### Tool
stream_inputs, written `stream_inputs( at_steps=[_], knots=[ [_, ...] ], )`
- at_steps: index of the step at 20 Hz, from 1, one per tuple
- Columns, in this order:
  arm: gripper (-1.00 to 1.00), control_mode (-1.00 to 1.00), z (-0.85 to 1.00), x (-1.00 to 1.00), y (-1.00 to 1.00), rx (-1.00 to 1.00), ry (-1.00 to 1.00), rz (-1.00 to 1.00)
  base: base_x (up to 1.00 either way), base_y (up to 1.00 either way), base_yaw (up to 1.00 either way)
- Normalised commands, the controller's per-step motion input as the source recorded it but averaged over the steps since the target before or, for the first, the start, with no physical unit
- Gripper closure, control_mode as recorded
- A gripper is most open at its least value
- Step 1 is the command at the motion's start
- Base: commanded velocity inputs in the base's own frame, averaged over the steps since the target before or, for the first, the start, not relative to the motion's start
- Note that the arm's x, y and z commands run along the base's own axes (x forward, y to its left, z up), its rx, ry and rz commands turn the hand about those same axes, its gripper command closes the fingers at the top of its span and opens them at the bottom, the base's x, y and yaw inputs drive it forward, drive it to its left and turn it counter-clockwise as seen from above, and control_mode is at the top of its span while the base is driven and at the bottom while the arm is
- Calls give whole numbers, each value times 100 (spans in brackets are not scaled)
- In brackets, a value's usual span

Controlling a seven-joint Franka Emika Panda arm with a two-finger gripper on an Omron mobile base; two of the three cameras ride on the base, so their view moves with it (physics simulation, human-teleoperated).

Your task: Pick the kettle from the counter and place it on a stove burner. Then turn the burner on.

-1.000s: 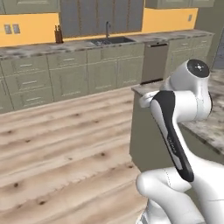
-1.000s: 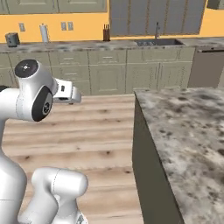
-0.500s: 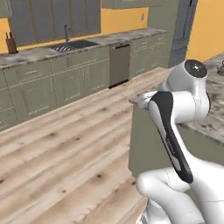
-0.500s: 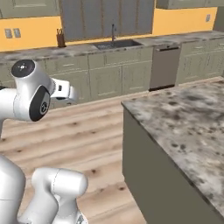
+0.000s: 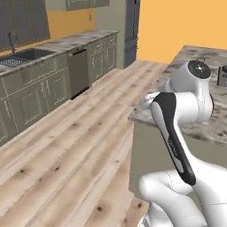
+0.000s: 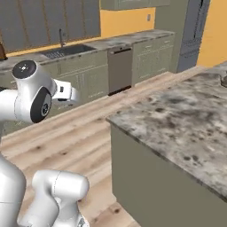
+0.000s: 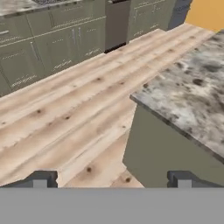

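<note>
I have one counter (image 6: 186, 124) island ahead, its mottled stone top bare near the corner I face. Past it across the plank floor (image 5: 66, 150) runs one long row of cabinets (image 6: 88, 75), with one sink (image 5: 20, 55) set in its top and one dark dishwasher front (image 6: 119, 68) beside the sink. At the counter's far edge I make out a small kettle (image 6: 223, 80), cut off by the frame. My gripper (image 7: 112, 179) is spread wide, holding nothing, hanging above the floor beside the counter.
</note>
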Motion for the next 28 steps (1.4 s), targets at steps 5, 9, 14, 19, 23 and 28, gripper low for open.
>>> stream_inputs(
  at_steps=[5,9,14,19,23,28],
  knots=[
    [-100,100,0,0,0,0,0,0,94,100,-52],
    [-100,100,0,0,0,0,0,0,77,100,-50],
    [-100,100,0,0,0,0,0,0,71,100,-49],
    [-100,100,0,0,0,0,0,0,70,100,-46],
    [-100,100,0,0,0,0,0,0,71,100,-43],
    [-100,100,0,0,0,0,0,0,90,100,-36]
  ],
)
